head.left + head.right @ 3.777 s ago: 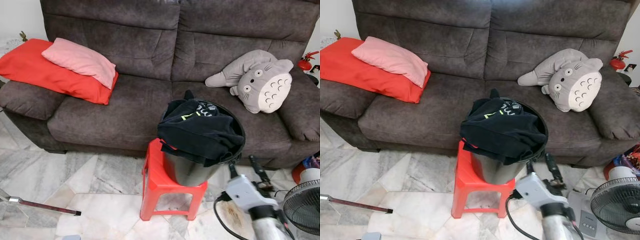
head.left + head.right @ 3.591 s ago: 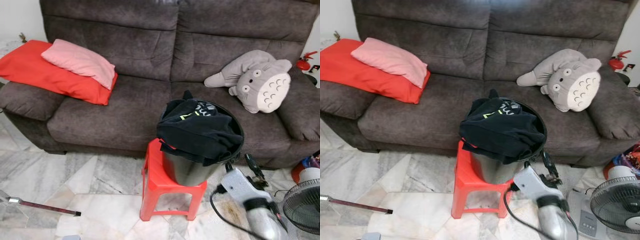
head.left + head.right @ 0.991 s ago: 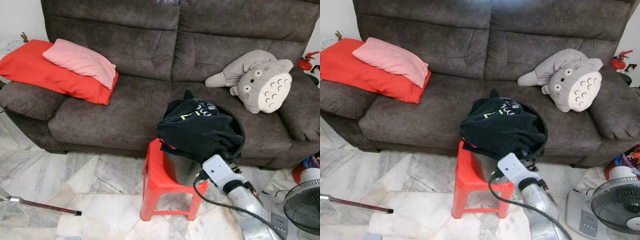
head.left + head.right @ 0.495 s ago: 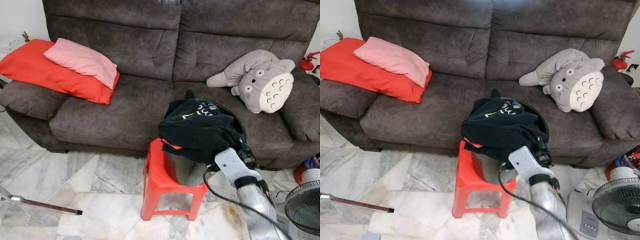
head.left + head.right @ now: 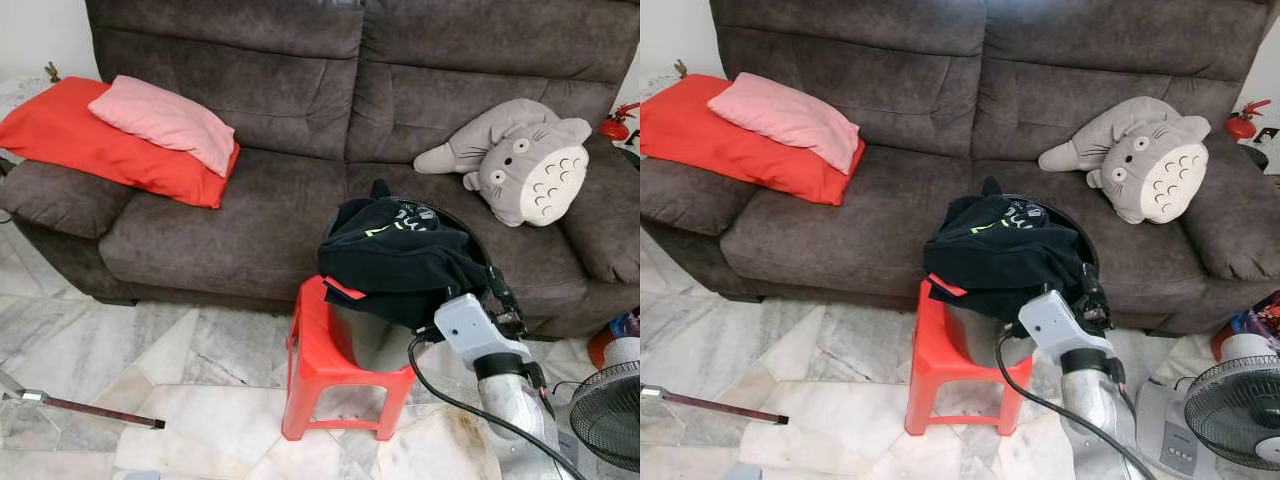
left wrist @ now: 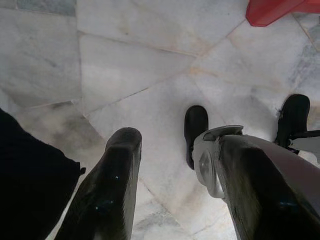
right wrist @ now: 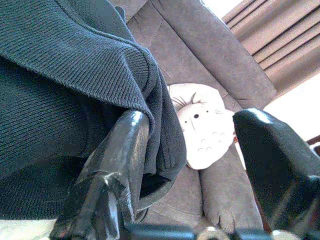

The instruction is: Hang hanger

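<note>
Black jaws of the right gripper (image 7: 190, 165) gape wide, one finger touching the dark knit garment (image 7: 55, 100).

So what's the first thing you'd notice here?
Probably the black bucket heaped with dark clothes, perched on a bright red stool before the brown sofa. The right gripper reaches at the bucket's edge, jaws open. A grey plush toy lies on the sofa.

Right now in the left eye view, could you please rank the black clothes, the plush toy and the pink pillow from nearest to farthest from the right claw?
1. Black clothes: right beside the right claw, heaped in the bucket.
2. Plush toy: on the sofa, beyond the claw.
3. Pink pillow: far left end of the sofa.
</note>
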Controlling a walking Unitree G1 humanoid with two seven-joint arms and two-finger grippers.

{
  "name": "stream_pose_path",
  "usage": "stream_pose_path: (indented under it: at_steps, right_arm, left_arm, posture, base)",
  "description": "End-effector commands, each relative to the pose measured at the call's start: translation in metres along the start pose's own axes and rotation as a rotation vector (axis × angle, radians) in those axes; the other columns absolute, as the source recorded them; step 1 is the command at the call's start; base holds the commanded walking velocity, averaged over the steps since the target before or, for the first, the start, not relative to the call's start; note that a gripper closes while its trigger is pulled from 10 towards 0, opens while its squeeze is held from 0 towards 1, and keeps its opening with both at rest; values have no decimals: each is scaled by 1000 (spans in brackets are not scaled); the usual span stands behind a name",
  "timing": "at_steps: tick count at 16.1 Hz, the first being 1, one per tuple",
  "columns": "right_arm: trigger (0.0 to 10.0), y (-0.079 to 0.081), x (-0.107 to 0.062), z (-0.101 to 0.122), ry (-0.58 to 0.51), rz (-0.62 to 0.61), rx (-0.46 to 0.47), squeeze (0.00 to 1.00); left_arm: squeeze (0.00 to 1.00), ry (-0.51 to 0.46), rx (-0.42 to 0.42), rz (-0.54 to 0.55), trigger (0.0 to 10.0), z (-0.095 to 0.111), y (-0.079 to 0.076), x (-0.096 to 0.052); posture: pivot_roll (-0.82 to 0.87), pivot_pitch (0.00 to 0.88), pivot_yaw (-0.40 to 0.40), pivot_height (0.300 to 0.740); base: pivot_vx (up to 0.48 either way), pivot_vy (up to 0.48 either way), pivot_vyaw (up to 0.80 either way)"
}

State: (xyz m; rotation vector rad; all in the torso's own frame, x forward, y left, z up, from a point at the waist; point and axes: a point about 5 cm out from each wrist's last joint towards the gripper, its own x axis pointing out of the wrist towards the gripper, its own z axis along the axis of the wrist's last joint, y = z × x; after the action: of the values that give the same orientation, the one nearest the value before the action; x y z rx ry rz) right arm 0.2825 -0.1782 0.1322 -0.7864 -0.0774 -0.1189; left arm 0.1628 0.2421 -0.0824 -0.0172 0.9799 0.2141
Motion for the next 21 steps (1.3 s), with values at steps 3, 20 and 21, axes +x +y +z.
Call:
stream_pose_path:
  at_steps: [3,20,21]
  right_arm:
    - [10000,5,0,-23,129,39,-3,0]
    - [10000,23,18,-29,31,91,10,0]
    - [10000,25,18,-28,30,97,20,0]
  left_arm:
    - [0,33,-2,-3,10000,-9,-1,-1]
    - [0,28,4,-7,10000,-7,-3,-1]
    - [0,28,4,-7,10000,-7,-3,-1]
  posture:
    - [-63,139,-53,740]
    - [-53,154,-42,740]
    - [-53,154,-42,740]
  base:
    - [0,0,0]
    - [0,0,0]
    - [0,0,0]
